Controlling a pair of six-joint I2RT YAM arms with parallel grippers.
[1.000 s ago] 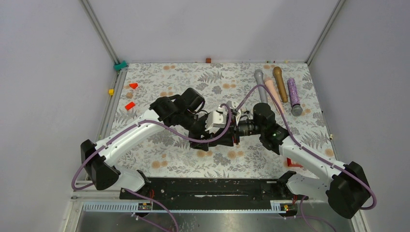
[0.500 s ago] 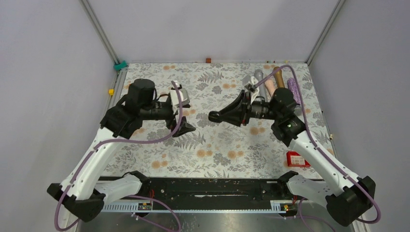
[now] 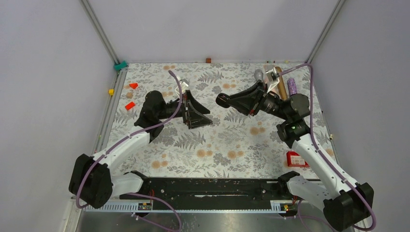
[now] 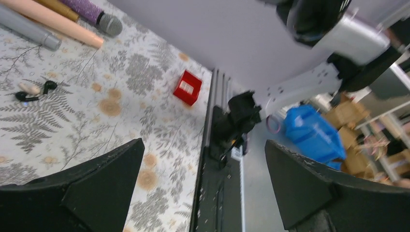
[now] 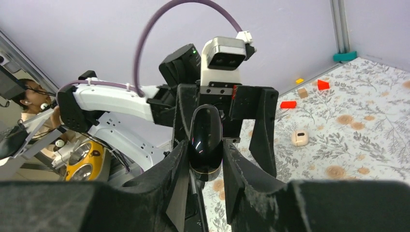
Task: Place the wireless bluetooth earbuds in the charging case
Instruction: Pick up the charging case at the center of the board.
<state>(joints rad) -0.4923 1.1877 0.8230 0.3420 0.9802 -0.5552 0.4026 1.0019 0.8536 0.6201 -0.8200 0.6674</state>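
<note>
The earbuds (image 4: pixel 33 91), tiny black and pale pieces, lie on the floral mat at the left of the left wrist view; I cannot make them out in the top view. The charging case (image 5: pixel 300 137), small and cream with a dark slot, lies on the mat to the right of the left gripper in the right wrist view. My left gripper (image 3: pixel 202 115) (image 4: pixel 203 145) is open and empty above the mat. My right gripper (image 3: pixel 226 100) (image 5: pixel 205 147) is shut on a glossy black oblong object (image 5: pixel 205 130), held up in the air facing the left gripper.
Several microphone-like cylinders lie at the back right, among them a grey one (image 3: pixel 259 76), a purple one (image 3: pixel 292 87) and a pale-pink one (image 4: pixel 53 21). A red box (image 3: pixel 295 158) (image 4: pixel 187 87) lies at the front right. Red blocks (image 3: pixel 129 105) and a yellow block (image 3: pixel 111 92) lie at the left.
The grippers were close together at mid-table; they have drawn apart. The left gripper has moved toward the back, the right has risen toward the back right with the black object.
</note>
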